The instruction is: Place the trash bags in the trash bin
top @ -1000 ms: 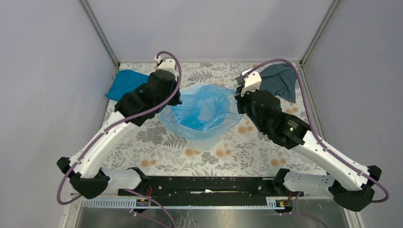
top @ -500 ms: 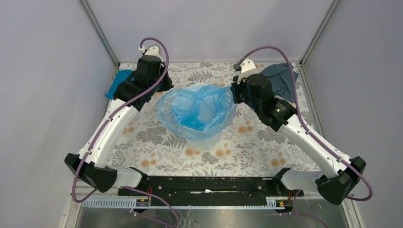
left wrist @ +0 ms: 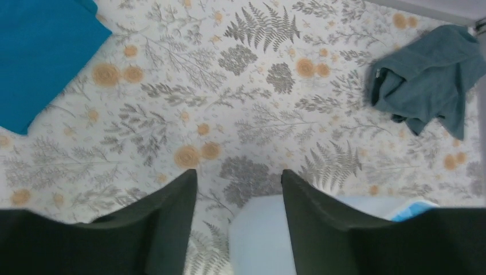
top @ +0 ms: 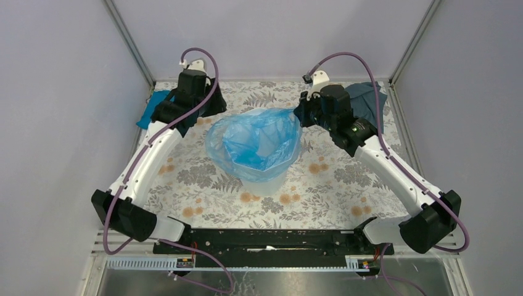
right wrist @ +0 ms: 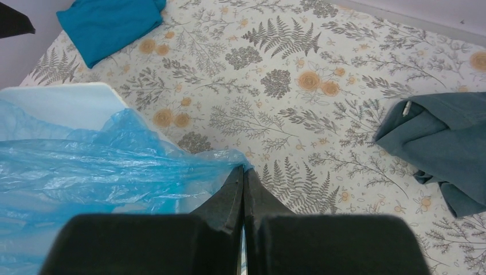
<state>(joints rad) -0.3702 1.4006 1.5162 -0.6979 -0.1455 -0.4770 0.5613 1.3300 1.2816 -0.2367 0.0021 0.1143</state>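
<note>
My left gripper has come away from the rim of the trash bag and pulled back toward the far-left corner, its fingers now spread apart; my right gripper, pinched on the bag's edge, has moved down and back; the bag now bunches narrower and taller.

From above and behind the arm bases, looks steeply down, far enough back to take in the whole floral table. From the left wrist, looks close down past the left gripper at the table's far strip. From the right wrist, looks more obliquely forward past the right gripper, with the trash bag lower left. Shares the teal cloth, upper left, and grey-blue cloth, right, across all three.
</note>
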